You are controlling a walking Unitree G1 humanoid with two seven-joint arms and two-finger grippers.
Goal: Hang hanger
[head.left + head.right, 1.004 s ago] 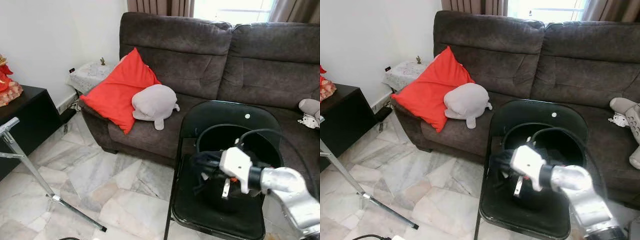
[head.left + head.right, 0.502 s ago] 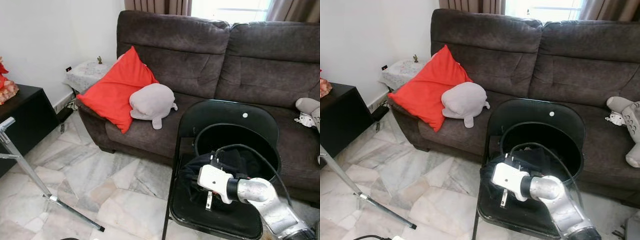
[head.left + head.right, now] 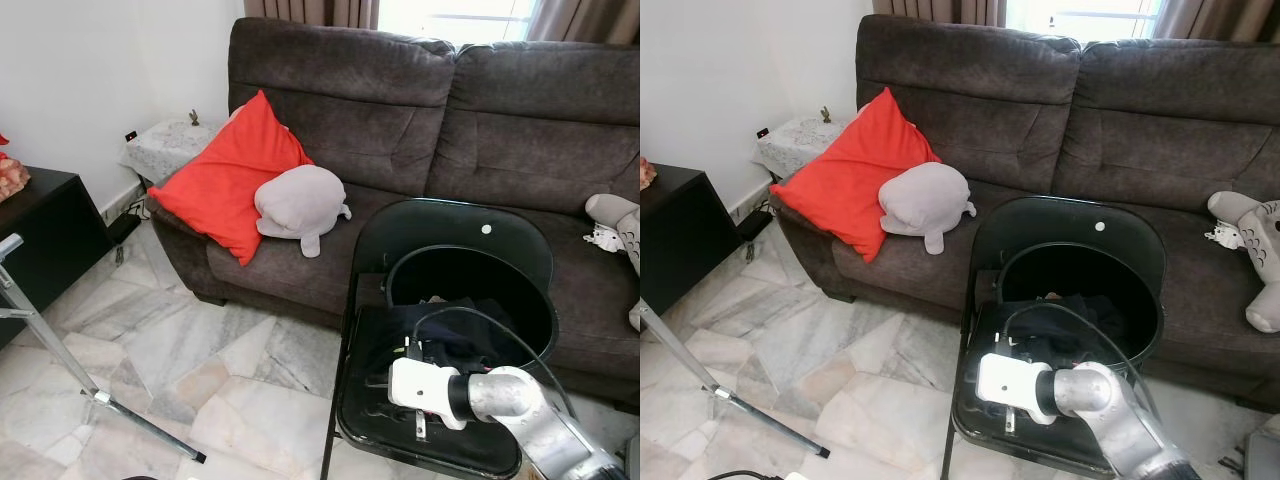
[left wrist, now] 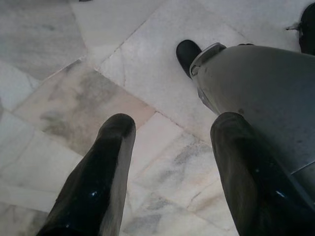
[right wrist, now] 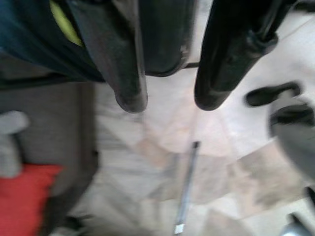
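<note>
Hanger: you cannot pick one out; dark clothing (image 3: 455,322) heaped on the glossy black folding chair (image 3: 455,235).
Right tool (image 5: 165,101): spread, empty, low over the seat's near edge; clothing lies just beyond.
Left tool (image 4: 170,162): spread, idle over marble floor (image 4: 74,98).

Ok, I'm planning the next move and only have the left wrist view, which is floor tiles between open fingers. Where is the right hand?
Observer: The right hand is low over the seat of a black folding chair in front of the sofa.
Operator: Is it open?
Observer: Yes. Its fingers are apart, with floor showing between the tips.
Operator: Anything on the chair?
Observer: Dark clothing lies bunched at the back of the seat. I can't make out a hanger.
</note>
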